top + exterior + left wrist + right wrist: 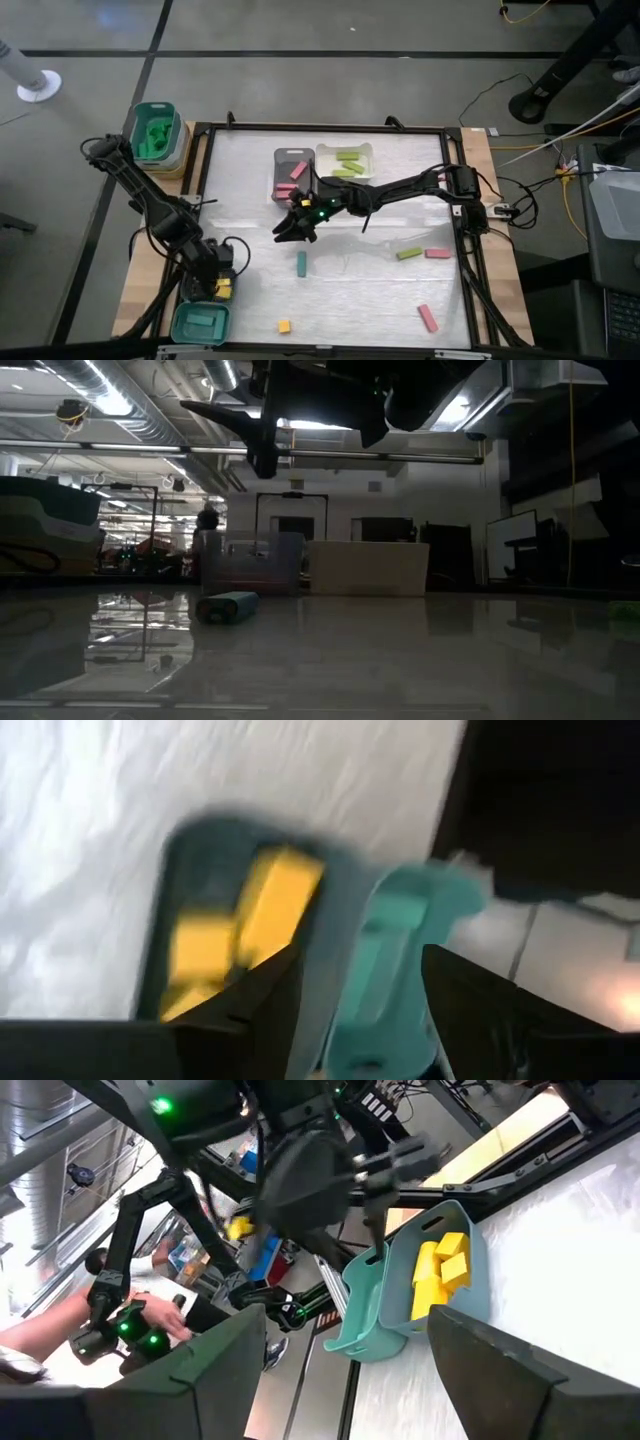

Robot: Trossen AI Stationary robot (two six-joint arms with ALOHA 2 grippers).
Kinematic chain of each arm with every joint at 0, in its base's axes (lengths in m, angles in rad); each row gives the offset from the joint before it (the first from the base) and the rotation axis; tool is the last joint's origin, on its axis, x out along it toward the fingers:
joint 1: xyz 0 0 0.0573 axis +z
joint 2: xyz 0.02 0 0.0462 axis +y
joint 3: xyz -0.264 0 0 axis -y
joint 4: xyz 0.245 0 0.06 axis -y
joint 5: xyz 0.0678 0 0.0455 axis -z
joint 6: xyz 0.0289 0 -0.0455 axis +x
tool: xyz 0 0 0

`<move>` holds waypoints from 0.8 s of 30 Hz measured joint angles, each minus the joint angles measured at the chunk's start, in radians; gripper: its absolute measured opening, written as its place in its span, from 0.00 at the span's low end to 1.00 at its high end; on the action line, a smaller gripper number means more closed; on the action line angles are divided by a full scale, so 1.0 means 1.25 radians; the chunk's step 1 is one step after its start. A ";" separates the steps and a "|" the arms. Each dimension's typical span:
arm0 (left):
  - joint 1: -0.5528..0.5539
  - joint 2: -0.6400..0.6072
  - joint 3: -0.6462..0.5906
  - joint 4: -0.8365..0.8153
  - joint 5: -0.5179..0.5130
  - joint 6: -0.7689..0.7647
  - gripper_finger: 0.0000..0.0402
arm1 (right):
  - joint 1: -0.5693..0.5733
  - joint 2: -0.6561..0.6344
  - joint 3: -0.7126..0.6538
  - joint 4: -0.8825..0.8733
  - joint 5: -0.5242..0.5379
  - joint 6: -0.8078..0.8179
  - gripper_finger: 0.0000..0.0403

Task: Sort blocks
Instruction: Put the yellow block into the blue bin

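Left gripper [222, 283] hangs at the near left edge of the bench [380, 290], over the trays there. Its wrist view shows the fingers parted with nothing between them; beyond them sit a grey-blue tray [190, 860] of yellow blocks [245, 915] and a teal tray [400, 950] just beside it.

Right gripper [292, 226] hovers over the middle of the bench, jaws spread and empty. The teal block [301, 264] lies on the bench just below and nearer the front edge than this gripper, well apart from any other block. It is a short bar lying flat, long axis running front to back across the bench. Judged light, rigid and smooth-faced, it should not deform; the sound hold is across the two long sides at mid-length, fingers turned square to its axis. The glossy bench may let it skid if one finger touches first.

Farther along from the right gripper:
- a yellow cube [284, 326] near the front edge;
- a green block [408, 254] and a pink block [437, 253], nearly end to end, axes roughly left-right;
- a second pink block [428, 318], axis diagonal.

Behind this gripper, a grey tray [281, 157] holds pink blocks and a white tray [368, 151] holds green ones.
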 joint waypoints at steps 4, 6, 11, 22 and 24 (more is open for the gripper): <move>0.001 0.000 0.000 0.121 -0.109 0.064 0.48 | 0.000 0.000 0.000 0.000 -0.009 0.000 0.69; 0.001 0.000 0.000 0.176 -0.176 0.104 0.48 | 0.000 0.000 0.000 0.000 -0.026 -0.004 0.69; 0.010 0.018 0.000 0.256 -0.381 0.152 0.48 | 0.000 0.000 0.000 -0.034 -0.074 -0.044 0.69; 0.039 0.229 0.000 0.628 -0.335 0.159 0.48 | 0.000 0.000 0.000 -0.122 -0.213 -0.049 0.69; 0.030 0.279 0.000 0.718 -0.335 0.165 0.48 | 0.000 0.000 0.000 -0.137 -0.222 -0.068 0.69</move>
